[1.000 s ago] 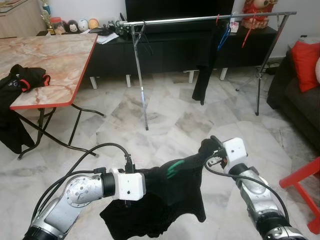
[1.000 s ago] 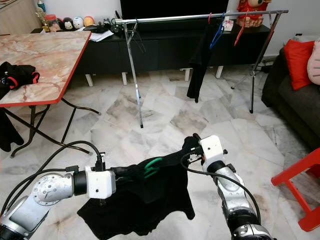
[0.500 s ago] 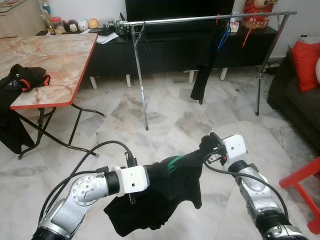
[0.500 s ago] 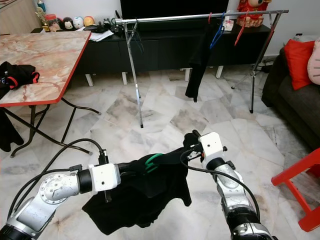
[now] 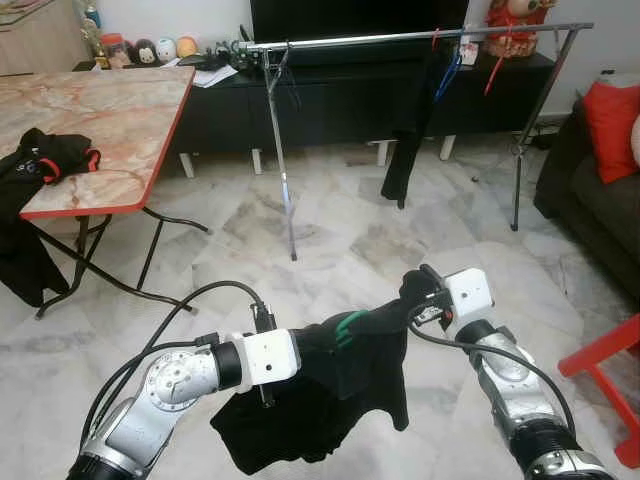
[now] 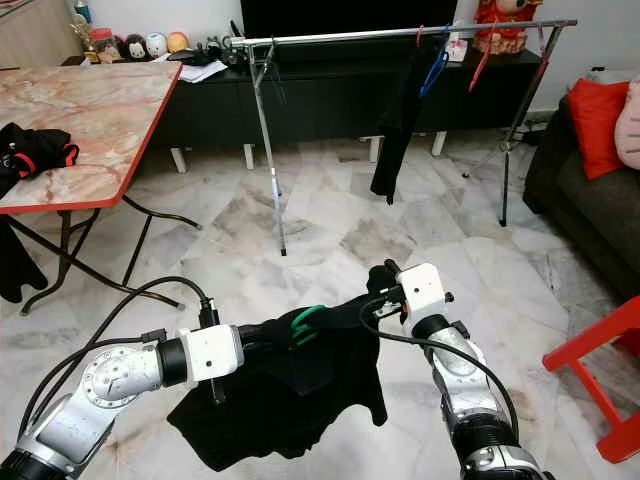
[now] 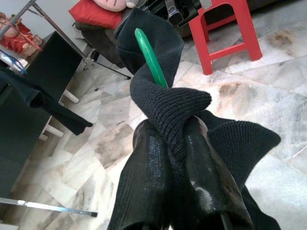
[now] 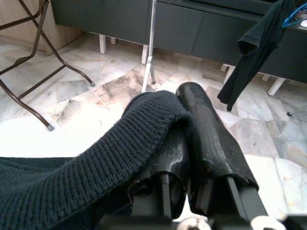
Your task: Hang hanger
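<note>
Held low in front of the body: green hanger wrapped in a black knit garment, slung between both grippers. Long axis ran roughly from 8 o'clock to 2 o'clock across the head views, left end lower, right end higher. Left gripper clamped on the garment at the 8 o'clock end, its 2 fingers pinched tight on a twisted fold with the green bar poking out just beyond. Right gripper clamped on the garment at the 2 o'clock end, fingers together with knit bunched between and over them. Most of the cloth hung below the hanger toward 6 o'clock.

Clothes rail stood at 12 o'clock, well apart across the marble floor, far higher than the hanger. Already on its right part: a dark garment, a blue hanger and a red hanger. Bare stretch of rail toward 11 o'clock. Right gripper judged the nearer to the rail. Next move likely called for a walk forward and a lift of both arms.
</note>
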